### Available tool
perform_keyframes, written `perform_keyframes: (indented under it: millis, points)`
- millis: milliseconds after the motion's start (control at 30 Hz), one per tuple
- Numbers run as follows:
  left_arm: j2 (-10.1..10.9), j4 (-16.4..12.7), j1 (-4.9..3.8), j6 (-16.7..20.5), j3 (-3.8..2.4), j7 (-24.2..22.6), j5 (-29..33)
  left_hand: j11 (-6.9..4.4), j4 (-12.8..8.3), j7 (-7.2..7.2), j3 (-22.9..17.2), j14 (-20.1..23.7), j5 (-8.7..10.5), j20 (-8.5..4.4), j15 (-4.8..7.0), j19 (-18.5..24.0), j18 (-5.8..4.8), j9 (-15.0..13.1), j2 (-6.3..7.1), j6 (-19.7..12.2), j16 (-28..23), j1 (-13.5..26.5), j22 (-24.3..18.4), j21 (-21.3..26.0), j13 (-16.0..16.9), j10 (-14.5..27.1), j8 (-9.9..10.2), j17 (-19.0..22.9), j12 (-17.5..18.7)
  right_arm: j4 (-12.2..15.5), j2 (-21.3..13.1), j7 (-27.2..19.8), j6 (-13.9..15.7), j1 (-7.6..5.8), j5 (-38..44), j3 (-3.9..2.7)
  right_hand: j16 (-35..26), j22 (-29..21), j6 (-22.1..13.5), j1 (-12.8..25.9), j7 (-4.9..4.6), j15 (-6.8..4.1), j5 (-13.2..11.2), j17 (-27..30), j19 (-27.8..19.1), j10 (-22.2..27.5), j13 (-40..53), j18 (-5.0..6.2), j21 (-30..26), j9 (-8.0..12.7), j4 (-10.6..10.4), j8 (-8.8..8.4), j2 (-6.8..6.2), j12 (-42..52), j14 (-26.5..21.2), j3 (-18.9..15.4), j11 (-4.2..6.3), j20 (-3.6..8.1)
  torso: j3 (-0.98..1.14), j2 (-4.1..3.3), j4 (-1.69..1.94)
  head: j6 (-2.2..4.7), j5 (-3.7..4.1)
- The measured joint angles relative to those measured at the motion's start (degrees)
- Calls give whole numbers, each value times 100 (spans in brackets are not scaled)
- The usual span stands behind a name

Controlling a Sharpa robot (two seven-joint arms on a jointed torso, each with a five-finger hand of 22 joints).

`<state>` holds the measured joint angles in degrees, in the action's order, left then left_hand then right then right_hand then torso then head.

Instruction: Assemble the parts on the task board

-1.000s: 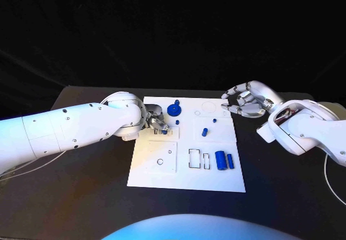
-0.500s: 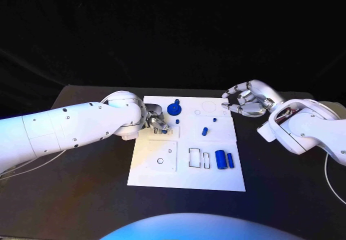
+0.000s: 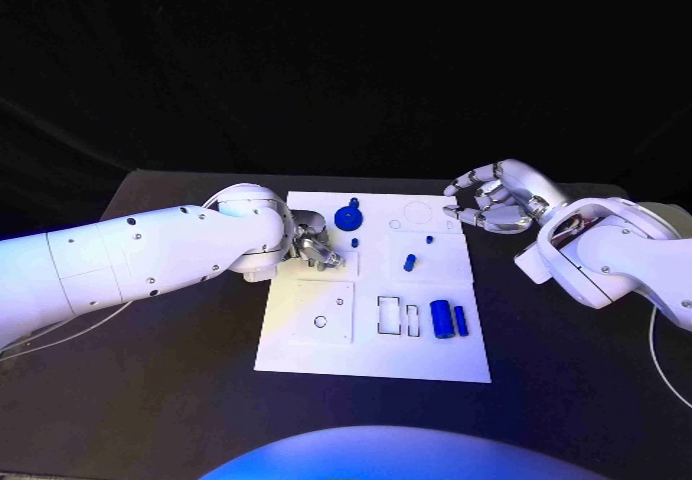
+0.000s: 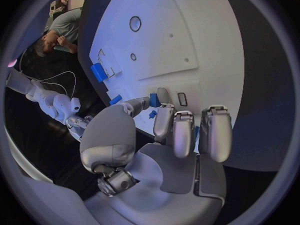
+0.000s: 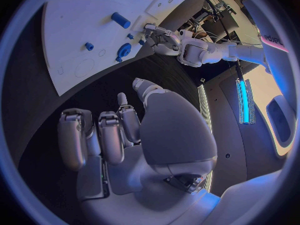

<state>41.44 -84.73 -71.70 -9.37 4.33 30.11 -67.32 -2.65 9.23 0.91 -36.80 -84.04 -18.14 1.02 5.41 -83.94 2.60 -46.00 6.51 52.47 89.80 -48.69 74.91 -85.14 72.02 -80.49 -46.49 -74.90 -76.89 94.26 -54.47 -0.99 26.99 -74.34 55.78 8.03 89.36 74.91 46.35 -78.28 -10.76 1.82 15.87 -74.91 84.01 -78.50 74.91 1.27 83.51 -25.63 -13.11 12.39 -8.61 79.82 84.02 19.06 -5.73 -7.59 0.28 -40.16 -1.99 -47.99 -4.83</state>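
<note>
Left hand [image 3: 315,247] at task board [image 3: 372,350] upper left, pinching small blue part [image 4: 154,100]. Right hand [image 3: 495,200] at frame upper right, fingers curled, holding nothing.

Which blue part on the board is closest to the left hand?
The small blue part just beside the left hand, below the round blue gear-like part. The other blue parts, such as the two cylinders, lie farther toward the board's right side.

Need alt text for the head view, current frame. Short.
Left robot hand works at the left edge of the white task board, fingers at a small blue part. Right robot hand hovers off the board's far right corner, fingers curled, holding nothing. Blue parts on the board include a round gear and two cylinders.
</note>
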Motion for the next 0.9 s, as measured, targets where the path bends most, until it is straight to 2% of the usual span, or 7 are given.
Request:
perform_keyframes:
  millis: [667,900]
  points:
    - [10,-4,8,76,-24,-7,8,-20,126,19,125,0,0,0,0,0,0,5,-17,19,0,60,0,0,6,-20,0,-4,0,-4,0,-3,2,1,1,0,0,-1,0,23,0,0,0,1,0,0,-1,0,0,5,-16,0,-23,0,0,16,0,0,-2,-5,-7,13,3]
    - [34,-16,9,178,-31,-10,76,3,69,28,113,0,0,-20,0,-21,0,5,8,-60,0,-120,0,0,-230,90,52,-4,174,-4,-2,-3,2,1,1,0,0,4,0,23,0,0,0,1,0,0,-1,0,0,5,-16,0,-23,0,0,16,0,0,-1,-5,-3,12,13]
